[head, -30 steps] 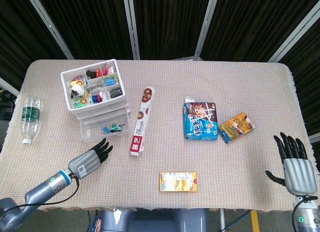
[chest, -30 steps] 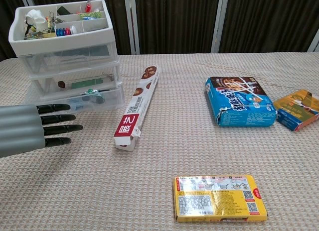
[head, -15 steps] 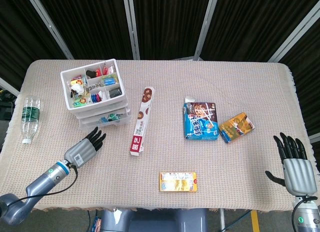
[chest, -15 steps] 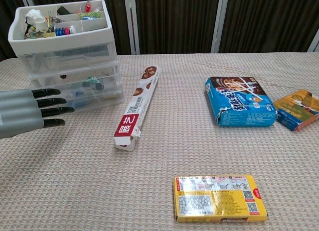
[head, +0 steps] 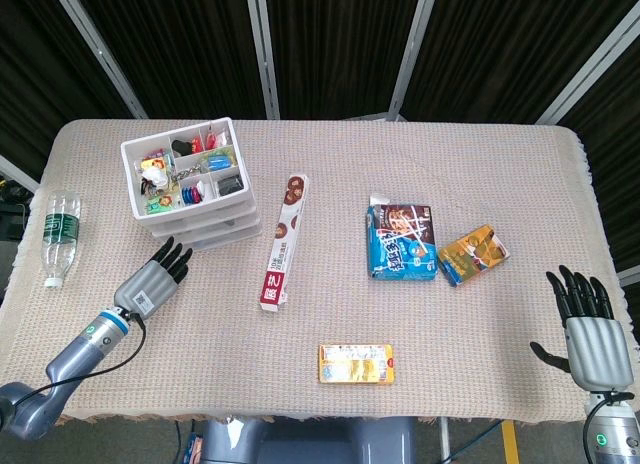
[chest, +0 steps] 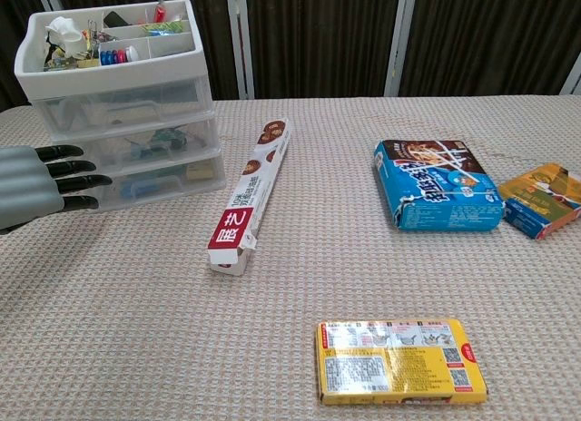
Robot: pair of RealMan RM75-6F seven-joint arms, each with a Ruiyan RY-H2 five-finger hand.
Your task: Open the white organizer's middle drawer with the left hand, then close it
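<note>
Beige woven cloth covers your counter (head: 480,164), black curtains behind. The white organizer (chest: 123,103) stands at the far left corner, its middle drawer (chest: 150,147) sitting flush with the others. Push the drawer front too hard and you could slide the light organizer backward. Your left robot hand (head: 155,276) lies flat, fingers extended, holding nothing, fingertips (chest: 83,180) just beside the lower drawers. Your right robot hand (head: 588,329) rests spread and empty.
</note>
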